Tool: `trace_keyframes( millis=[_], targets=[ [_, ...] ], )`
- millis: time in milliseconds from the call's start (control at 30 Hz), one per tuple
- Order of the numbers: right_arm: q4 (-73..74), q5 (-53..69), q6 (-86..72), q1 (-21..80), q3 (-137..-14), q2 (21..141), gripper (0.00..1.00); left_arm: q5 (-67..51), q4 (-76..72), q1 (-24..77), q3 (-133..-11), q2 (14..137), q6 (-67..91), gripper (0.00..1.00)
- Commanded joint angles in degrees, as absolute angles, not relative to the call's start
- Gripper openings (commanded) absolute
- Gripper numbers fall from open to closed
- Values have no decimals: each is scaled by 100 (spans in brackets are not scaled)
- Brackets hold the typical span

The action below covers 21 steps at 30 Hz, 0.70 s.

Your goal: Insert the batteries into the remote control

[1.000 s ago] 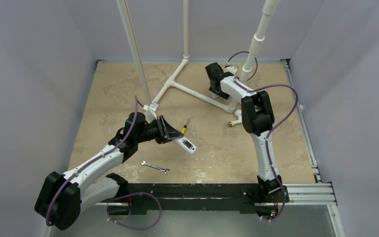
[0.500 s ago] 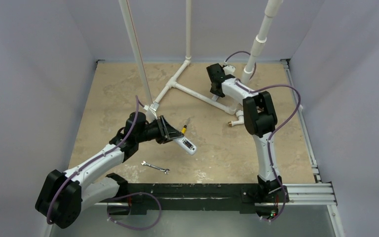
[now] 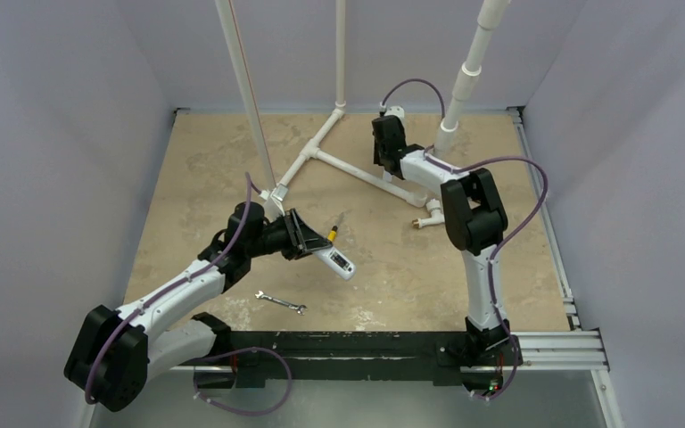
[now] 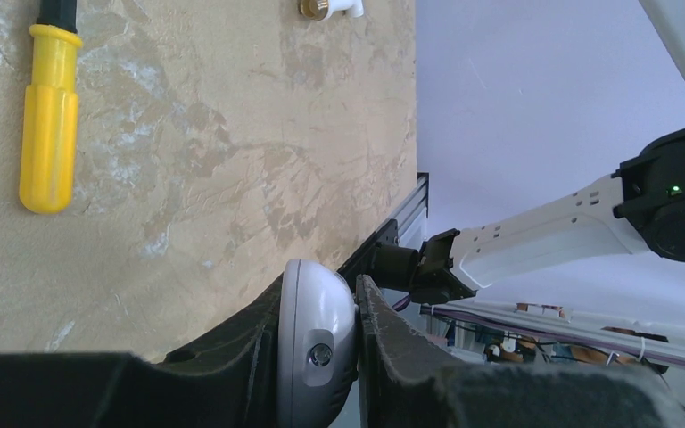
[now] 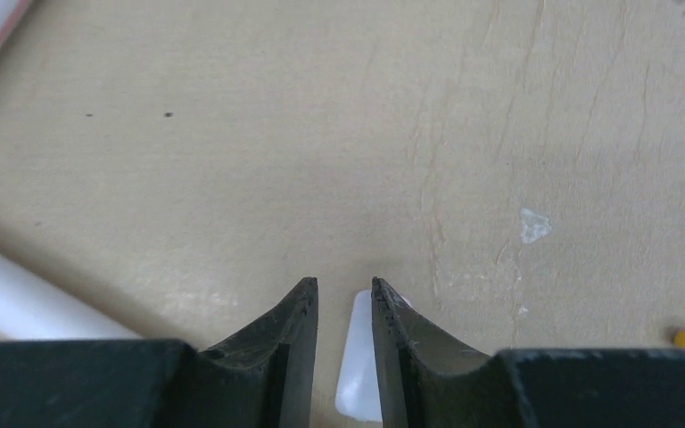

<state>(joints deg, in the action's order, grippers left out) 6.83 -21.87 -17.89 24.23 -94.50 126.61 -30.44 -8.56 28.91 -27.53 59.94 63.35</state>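
The remote control (image 3: 339, 262) is pinched at one end by the left gripper (image 4: 319, 308) over the table (image 3: 410, 259), presumably steadied for loading. A white piece (image 5: 357, 357) is seen between the right gripper's (image 5: 343, 294) narrowly parted fingers; whether it is gripped cannot be told.

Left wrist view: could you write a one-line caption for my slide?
Left gripper shut on the end of the remote; a yellow tool handle lies on the table beyond.

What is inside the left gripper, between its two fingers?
One rounded end of the remote control, clamped by the left gripper. The fingers cover its sides there, and its back face cannot be seen.
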Motion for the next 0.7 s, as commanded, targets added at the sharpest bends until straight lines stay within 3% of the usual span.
trace_keyframes(
  millis=[0,100,300,667],
  targets=[
    [31,-2162,-1066,2619,-9295,11997,27,-3118,-1141,2870,-3020,6019,6258,0],
    [205,-2177,-1101,2637,-9280,11889,30,-3127,-1143,2871,-3015,6031,6258,0],
    [1854,-1945,-1614,2523,-10221,12327,52,-3145,-1162,2867,-2999,6039,6258,0],
    [3034,-2283,-3229,2333,-11062,13011,58,-3130,-1117,2866,-2960,5936,6258,0]
  ],
)
